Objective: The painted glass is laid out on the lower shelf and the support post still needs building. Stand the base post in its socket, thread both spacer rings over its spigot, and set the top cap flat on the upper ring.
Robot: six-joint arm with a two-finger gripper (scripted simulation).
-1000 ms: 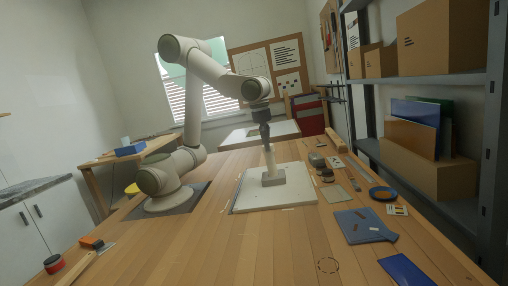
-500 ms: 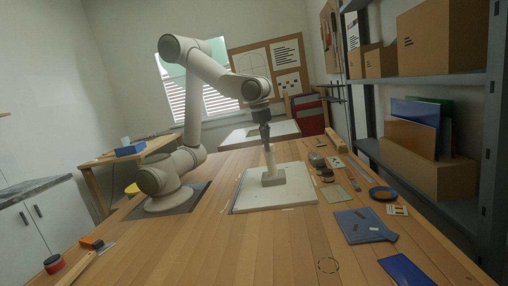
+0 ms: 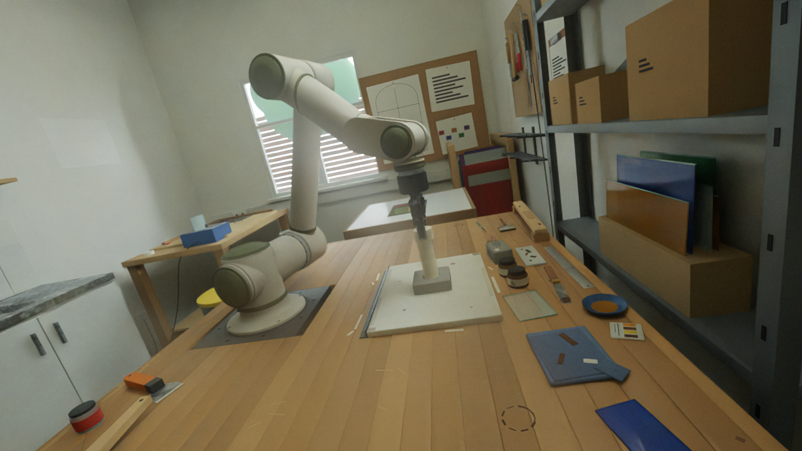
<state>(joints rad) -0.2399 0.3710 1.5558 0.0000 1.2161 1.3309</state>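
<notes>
The cream base post (image 3: 427, 252) stands upright in the grey square socket block (image 3: 432, 280) on the white board (image 3: 434, 294) in the middle of the workbench. My gripper (image 3: 419, 227) hangs straight down over the top of the post, open and holding nothing. The post's narrow spigot is hidden behind my fingers. I cannot make out the spacer rings or the top cap among the small parts on the bench.
The metal shelf unit (image 3: 673, 168) with boxes and glass sheets lines the right edge of the bench. Two jars (image 3: 513, 272), a blue dish (image 3: 604, 305), a blue tray (image 3: 572, 354) and glass panes lie right of the board. A scraper (image 3: 147, 383) lies at the front left.
</notes>
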